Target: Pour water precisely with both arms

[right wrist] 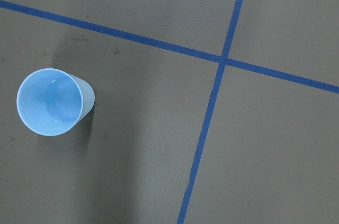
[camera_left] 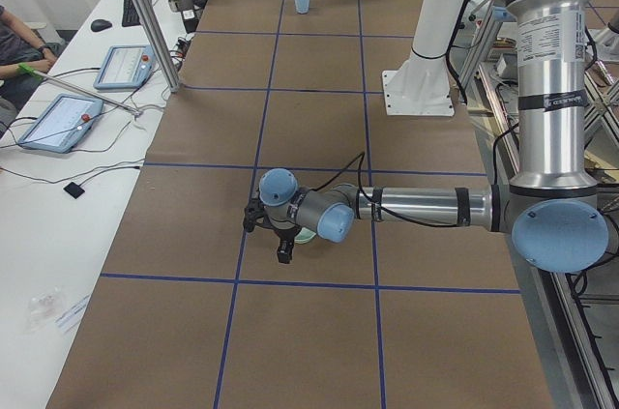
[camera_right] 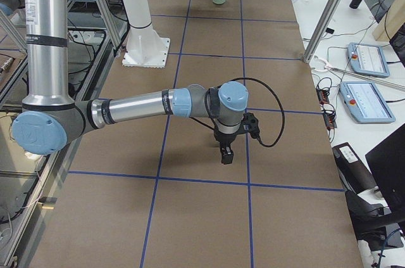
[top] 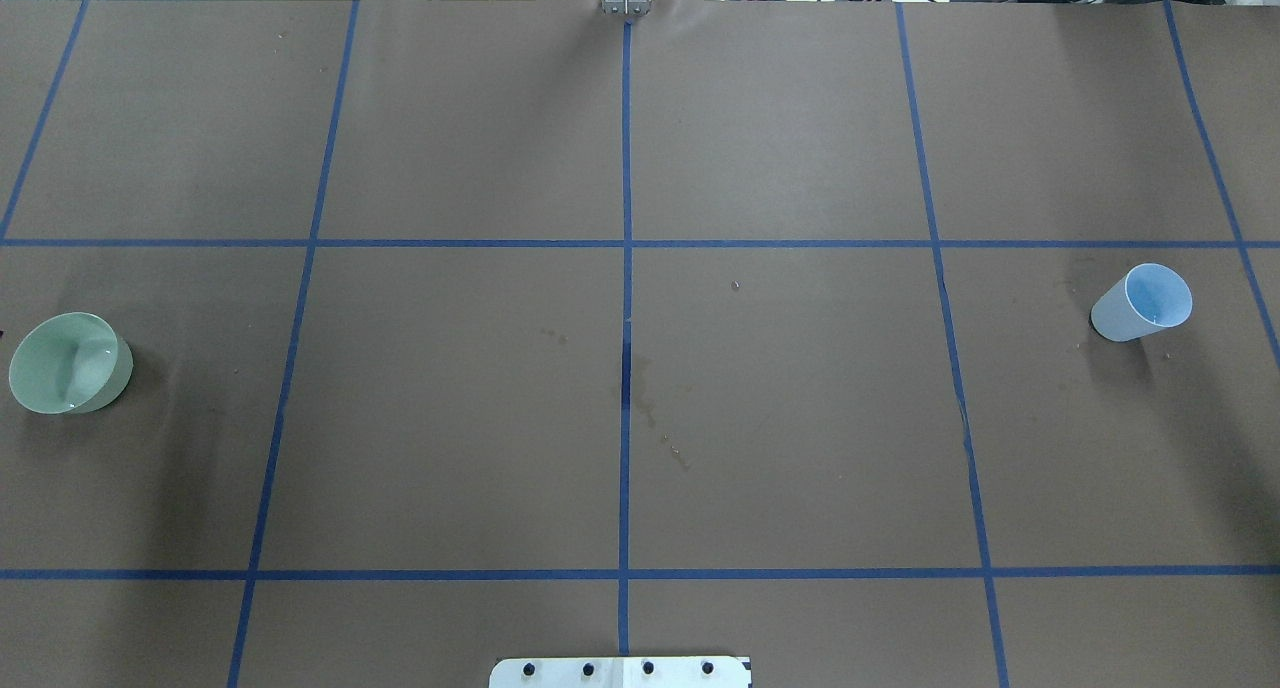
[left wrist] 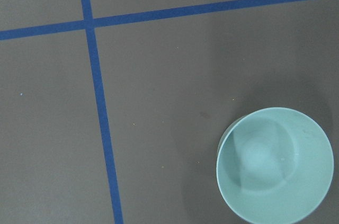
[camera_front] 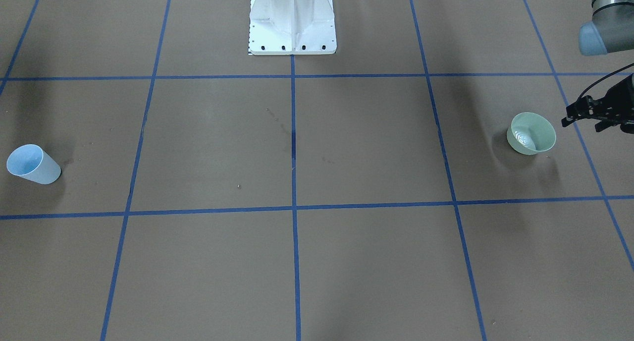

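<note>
The water is sitting as a few glints in the green bowl on the robot's left, while the blue cup is standing well apart at the far right of the desk. Neither vessel is being held. The left tool is hanging just beside the bowl and the right tool is hanging near the cup; their fingers are wide apart. The likely risk is lying in the bowl's wide rim: a pinch on one wall is probably going to tip it, and the water may dribble past the narrow, light cup. Nothing is blocking the way; only blue tape lines, dark spots and the white pedestal are showing.
</note>
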### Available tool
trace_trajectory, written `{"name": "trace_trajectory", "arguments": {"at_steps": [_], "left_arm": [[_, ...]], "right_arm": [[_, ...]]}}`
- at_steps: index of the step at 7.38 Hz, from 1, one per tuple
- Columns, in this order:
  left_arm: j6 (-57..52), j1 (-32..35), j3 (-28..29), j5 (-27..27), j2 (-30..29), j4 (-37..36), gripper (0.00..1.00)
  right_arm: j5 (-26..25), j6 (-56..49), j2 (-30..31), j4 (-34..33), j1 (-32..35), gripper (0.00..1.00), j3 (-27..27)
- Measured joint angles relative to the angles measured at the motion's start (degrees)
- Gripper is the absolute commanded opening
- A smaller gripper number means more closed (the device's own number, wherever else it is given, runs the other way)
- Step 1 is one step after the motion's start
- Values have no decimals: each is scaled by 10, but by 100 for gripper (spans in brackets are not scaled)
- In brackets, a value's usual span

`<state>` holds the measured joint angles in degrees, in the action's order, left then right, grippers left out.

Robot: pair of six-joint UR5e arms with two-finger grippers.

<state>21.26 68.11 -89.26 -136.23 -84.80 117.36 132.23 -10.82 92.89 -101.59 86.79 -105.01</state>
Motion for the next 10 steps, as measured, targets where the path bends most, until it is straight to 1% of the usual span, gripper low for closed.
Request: {"name": "trace_trajectory", "arguments": {"at_steps": [1,2,3,4,6,8,9,10], "left_arm": [[23,-20,12,2,-4,23,99],[33,-33,22,4,-7,34,80],[37,-44,32,7,-9,44,23],[38,-54,42,10,-11,58,0],[41,-60,57,10,-23,72,0],[44,-60,57,5,-40,70,0],[58,-61,48,-12,-48,66,0],[95,-61,33,-37,-65,61,0]], "right_arm": [[-1,0,0,0,0,99,1],[-1,0,0,1,0,99,2],[-1,0,0,1,-1,99,3],[-1,0,0,1,-1,99,4],[-3,-1,-1,1,-1,99,4],[-3,-1,-1,1,-1,99,4],[-3,-1,-2,1,-1,99,4],[-3,-1,-2,1,-1,99,4]]}}
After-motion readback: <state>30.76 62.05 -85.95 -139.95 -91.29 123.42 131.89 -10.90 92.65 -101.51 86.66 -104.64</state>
